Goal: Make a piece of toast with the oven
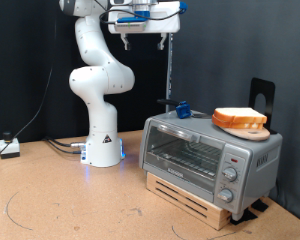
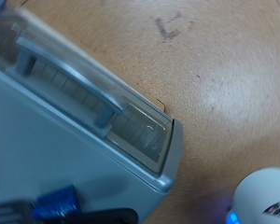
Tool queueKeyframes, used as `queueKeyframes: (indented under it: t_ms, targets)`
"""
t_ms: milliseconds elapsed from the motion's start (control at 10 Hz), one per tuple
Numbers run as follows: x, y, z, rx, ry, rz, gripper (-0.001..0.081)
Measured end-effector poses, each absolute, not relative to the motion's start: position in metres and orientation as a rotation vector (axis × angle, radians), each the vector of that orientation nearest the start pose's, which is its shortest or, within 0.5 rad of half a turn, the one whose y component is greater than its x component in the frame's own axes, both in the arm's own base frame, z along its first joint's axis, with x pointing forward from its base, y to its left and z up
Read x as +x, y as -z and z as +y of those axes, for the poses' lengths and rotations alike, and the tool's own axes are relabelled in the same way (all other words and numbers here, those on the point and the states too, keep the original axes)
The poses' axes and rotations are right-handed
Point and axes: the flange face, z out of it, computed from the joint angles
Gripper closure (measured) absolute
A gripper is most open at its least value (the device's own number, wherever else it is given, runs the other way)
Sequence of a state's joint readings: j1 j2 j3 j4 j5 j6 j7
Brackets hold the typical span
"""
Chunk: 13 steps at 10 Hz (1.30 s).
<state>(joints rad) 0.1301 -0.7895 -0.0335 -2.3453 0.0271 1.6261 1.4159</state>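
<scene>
The silver-grey oven [image 1: 210,155] stands on a wooden pallet at the exterior view's lower right, its glass door shut and its knobs [image 1: 230,175] on the right panel. My gripper [image 1: 143,40] hangs high above the table, up and to the left of the oven, with its fingers apart and nothing between them. The wrist view looks down on the oven's top [image 2: 56,149] and its bar handle [image 2: 70,70]; my fingers do not show there. The piece of toast is not in view; the only two slices I see lie on a tan disc.
Two stacked bread slices [image 1: 239,117] on a tan wooden disc [image 1: 252,131] sit on the oven's top right. A small blue object [image 1: 182,108] stands at the top's back left and shows in the wrist view [image 2: 56,203]. The arm's white base [image 1: 102,150] is left of the oven.
</scene>
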Motion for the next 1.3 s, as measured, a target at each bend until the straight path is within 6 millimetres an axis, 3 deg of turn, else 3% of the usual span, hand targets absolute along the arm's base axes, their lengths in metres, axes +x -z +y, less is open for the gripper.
queueKeyframes:
  t_ms: [200,300,600,800,900,1100,1300]
  targets:
    - [0.32,-0.592,0.032,-2.621,0.035,1.575,-0.0003]
    - [0.319,-0.593,0.032,-2.583,0.026,1.622,-0.0003]
    - [0.312,-0.595,0.021,-2.741,-0.054,1.138,-0.0003]
    - [0.322,-0.582,0.012,-2.84,-0.015,0.82,-0.0003]
    - [0.322,-0.582,0.012,-2.818,-0.021,0.886,-0.0003]
    - [0.32,-0.58,0.012,-2.771,-0.09,0.779,-0.0003]
    - [0.325,-0.565,0.012,-2.747,-0.094,0.762,-0.0003]
